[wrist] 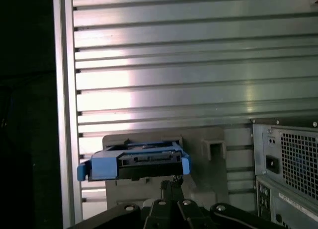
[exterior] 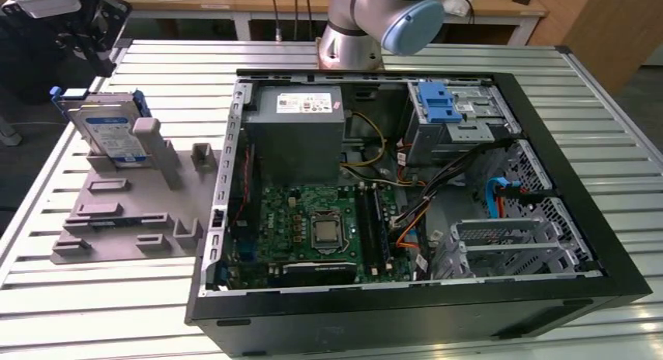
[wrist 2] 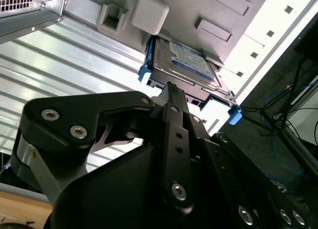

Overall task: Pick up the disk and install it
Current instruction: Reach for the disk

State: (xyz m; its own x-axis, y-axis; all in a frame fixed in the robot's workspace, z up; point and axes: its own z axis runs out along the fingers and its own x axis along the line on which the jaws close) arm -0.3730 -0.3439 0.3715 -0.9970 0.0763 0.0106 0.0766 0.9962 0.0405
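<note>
Disk, unpicked in its grey stand: you are hovering the gripper, jaws narrow and empty, just beside it.

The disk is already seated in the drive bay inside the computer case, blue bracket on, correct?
No. The exterior view shows the disk, blue bracket on, standing in the grey holder on the table, outside the computer case on that view's left.
</note>
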